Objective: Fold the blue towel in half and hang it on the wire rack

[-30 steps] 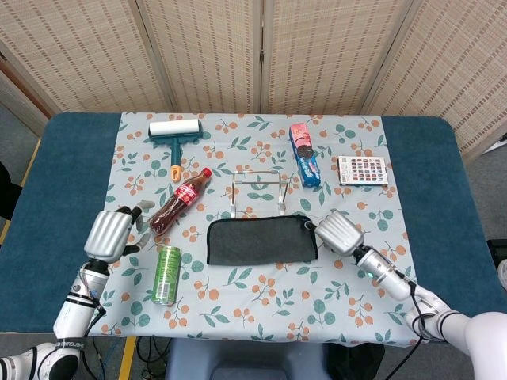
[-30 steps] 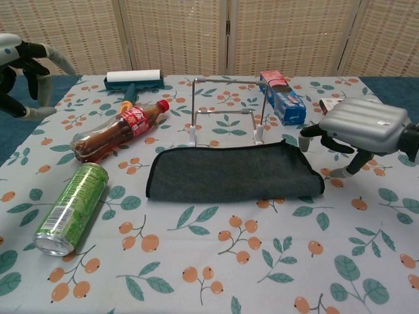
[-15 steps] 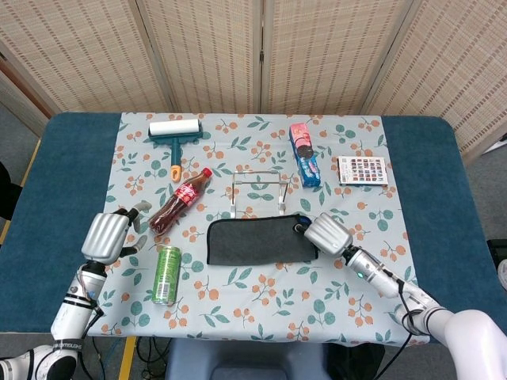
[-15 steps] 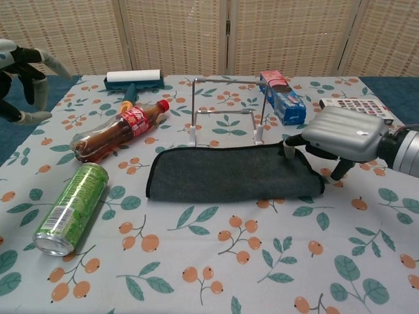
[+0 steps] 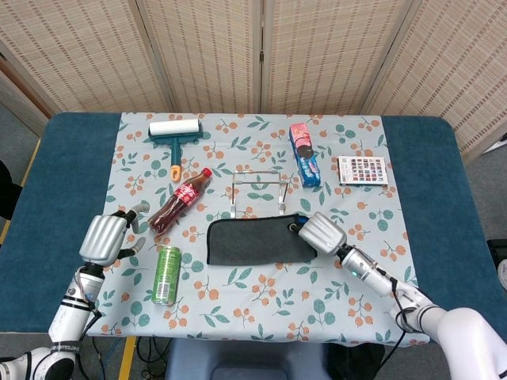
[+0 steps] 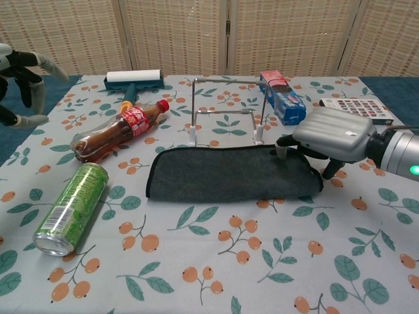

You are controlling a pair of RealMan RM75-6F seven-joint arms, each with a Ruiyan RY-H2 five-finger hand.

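Blue towel (image 6: 226, 173) lies folded flat on the bench (image 5: 428, 170), just in front of the wire rack (image 6: 226, 108). The right hand (image 6: 330, 134) rests over its right end; the left hand (image 5: 103, 237) hovers with fingers apart, holding nothing

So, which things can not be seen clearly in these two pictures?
- Right hand: its own back covers the fingertips in the head view, so whether it grips the blue towel cannot be told there.
- Towel's right end: hidden under that hand in the head view.
- Left hand: cut off by the left edge in the chest view.
- Small box: print too small in the head view.
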